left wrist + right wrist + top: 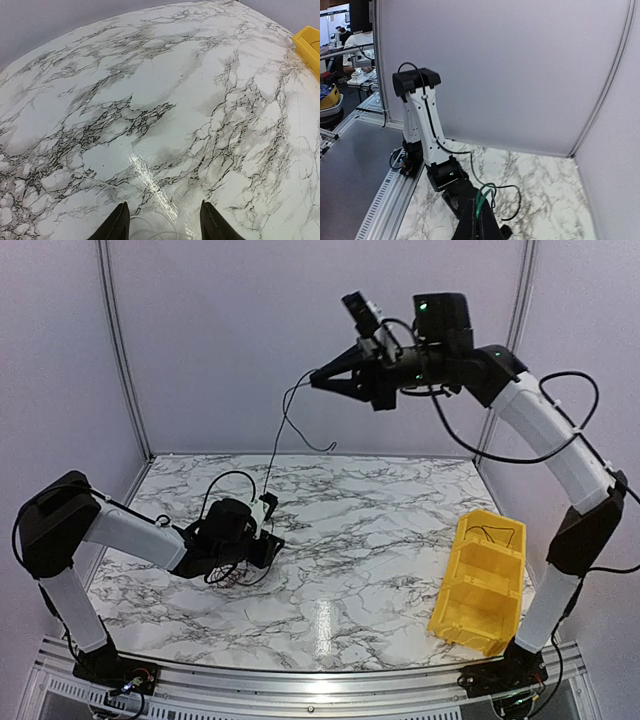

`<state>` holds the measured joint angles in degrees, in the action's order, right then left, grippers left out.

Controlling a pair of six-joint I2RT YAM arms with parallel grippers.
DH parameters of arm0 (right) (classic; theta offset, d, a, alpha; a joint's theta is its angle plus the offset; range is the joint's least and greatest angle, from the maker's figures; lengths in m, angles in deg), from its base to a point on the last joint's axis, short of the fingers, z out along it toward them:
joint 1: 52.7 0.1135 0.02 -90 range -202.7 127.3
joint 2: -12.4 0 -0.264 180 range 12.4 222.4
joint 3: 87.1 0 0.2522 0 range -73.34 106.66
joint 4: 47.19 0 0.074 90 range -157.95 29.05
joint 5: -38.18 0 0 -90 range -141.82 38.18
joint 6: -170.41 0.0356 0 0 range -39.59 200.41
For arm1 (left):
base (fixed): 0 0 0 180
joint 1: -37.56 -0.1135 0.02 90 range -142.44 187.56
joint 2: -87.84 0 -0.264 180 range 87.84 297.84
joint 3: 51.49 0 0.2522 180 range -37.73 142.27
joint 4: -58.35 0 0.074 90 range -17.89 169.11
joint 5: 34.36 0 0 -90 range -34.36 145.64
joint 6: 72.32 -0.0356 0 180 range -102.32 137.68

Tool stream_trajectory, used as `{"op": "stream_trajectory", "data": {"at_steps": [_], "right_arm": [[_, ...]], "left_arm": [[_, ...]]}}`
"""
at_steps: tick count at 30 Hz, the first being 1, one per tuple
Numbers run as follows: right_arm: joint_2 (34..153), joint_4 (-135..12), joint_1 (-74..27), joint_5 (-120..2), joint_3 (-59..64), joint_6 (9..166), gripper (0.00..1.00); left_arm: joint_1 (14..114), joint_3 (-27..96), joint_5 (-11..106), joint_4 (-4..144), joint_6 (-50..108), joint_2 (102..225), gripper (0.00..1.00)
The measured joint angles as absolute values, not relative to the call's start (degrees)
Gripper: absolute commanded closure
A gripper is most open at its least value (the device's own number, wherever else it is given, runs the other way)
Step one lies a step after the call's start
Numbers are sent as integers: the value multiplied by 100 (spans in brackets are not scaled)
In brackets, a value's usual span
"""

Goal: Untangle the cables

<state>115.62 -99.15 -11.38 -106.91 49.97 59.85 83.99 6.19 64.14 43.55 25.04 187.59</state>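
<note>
My right gripper (316, 380) is raised high above the table's back and shut on a thin wire. In the right wrist view its fingers (480, 225) are pressed together on a green wire loop (483, 196), with a black wire (512, 202) curling beside it. The thin dark wire (276, 452) hangs down to my left gripper (268, 538), which lies low on the table over a small tangle of cables (238, 576). In the left wrist view, the left gripper (165, 222) is open, with whitish wires (160, 231) on the table between its fingers.
A yellow three-compartment bin (480, 580) stands at the right of the marble table (380, 540), with a thin black wire (495, 532) in its far compartment. Its corner shows in the left wrist view (310, 45). Grey walls close the back and sides.
</note>
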Motion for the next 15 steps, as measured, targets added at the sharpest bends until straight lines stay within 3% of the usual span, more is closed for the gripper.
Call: {"op": "stream_trajectory", "data": {"at_steps": [6, 15], "right_arm": [[11004, -9910, -1713, -10656, 5495, 5852, 100], [10912, -9895, -3055, -10700, 5080, 6003, 100]], "left_arm": [[8295, 580, 6418, 4233, 2585, 18800, 50], [8187, 412, 6519, 4194, 2626, 18650, 49]]}}
